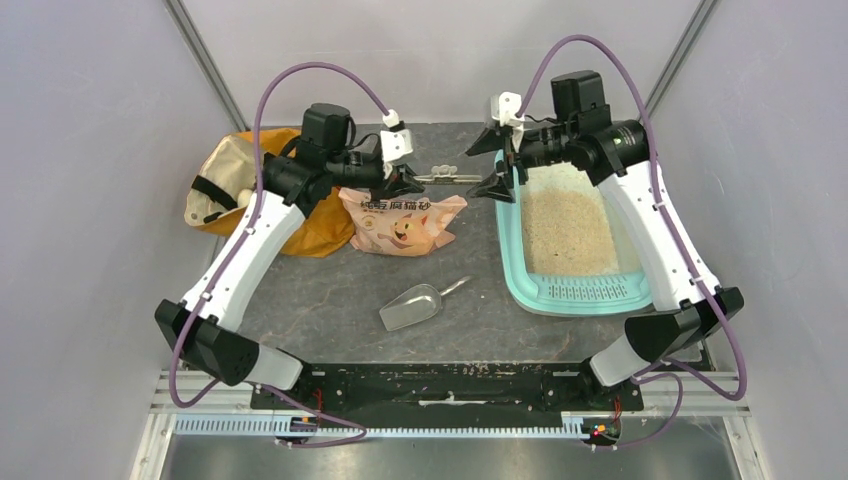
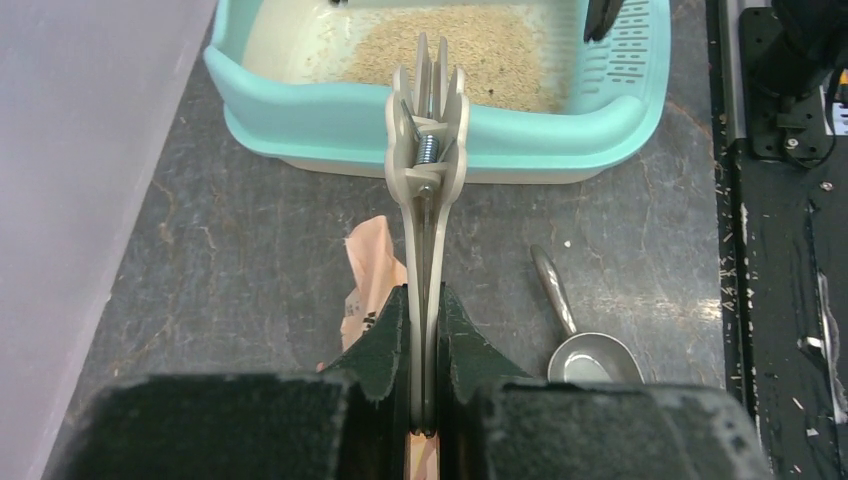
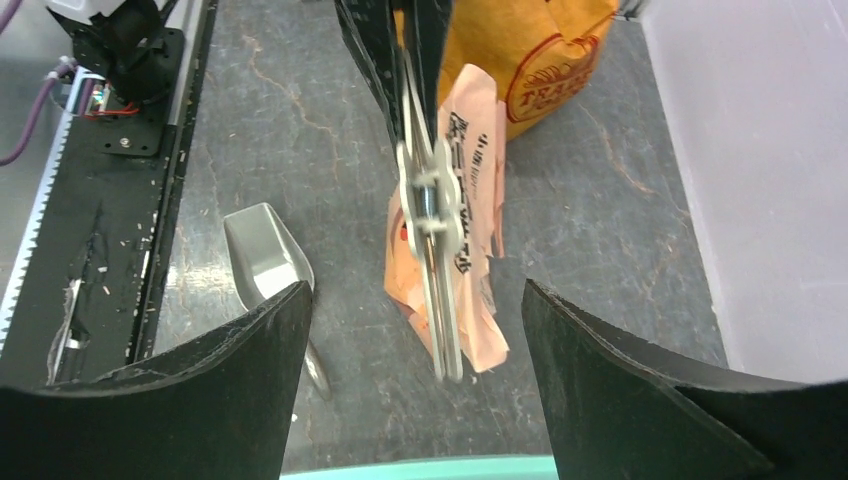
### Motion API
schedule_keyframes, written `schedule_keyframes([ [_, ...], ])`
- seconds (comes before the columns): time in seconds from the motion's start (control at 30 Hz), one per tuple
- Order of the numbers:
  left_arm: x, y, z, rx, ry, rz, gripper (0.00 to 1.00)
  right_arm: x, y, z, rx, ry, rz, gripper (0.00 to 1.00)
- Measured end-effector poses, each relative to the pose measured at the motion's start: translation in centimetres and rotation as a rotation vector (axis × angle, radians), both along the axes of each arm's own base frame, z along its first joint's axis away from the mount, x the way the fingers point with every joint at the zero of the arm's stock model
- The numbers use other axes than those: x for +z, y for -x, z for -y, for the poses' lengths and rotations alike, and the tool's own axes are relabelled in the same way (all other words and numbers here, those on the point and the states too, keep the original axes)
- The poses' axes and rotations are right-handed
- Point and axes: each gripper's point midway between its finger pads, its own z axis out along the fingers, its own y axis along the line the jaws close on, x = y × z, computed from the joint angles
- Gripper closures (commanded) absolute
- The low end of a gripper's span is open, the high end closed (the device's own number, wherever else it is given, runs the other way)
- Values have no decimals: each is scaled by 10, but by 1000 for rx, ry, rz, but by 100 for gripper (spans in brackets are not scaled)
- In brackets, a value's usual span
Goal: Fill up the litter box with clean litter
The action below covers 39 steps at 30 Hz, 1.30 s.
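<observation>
The litter box (image 1: 522, 292), lying just beneath the right pincer (image 1: 490, 165), is already holding clean litter (image 1: 568, 230), so filling looks done. The left pincer (image 2: 425, 310) is clenching a spring clip (image 2: 428, 150), with the right one gaping at its tip. The next move calls for it closing squarely before the left releases.

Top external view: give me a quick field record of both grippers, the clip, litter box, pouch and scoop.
left gripper: jaws shut on one end of the beige spring clip
right gripper: jaws open at the clip's free end, not closed on it
litter box: right side of table, perforated lip toward the arm bases
clean litter: layer inside the box, some cream floor bare at the sides
pouch: standing upright, mid-table
scoop: on the table, nearer the bases than the pouch
orange bag: back left
</observation>
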Motion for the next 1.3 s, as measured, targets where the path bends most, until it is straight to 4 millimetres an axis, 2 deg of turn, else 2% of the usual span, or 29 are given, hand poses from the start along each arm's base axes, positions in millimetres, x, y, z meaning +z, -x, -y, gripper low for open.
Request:
schedule_keyframes([
  [0.13,-5,8,7,-26,-14,-17,98,-6,5,-14,20,14,-29,20],
  [0.3,-5,12,12,-43,-13,-16,98,-14,4,-22,20,29,-59,28],
  [0.43,-5,12,12,-44,-13,-14,98,-14,5,-25,22,30,-62,36],
  [0.93,-4,13,17,-52,-15,-12,98,-14,5,-28,20,35,-54,47],
  [1.13,-4,12,17,-47,-18,-10,98,-14,3,-28,18,36,-43,54],
  [1.3,-4,12,17,-45,-18,-9,98,-13,3,-28,19,36,-38,56],
])
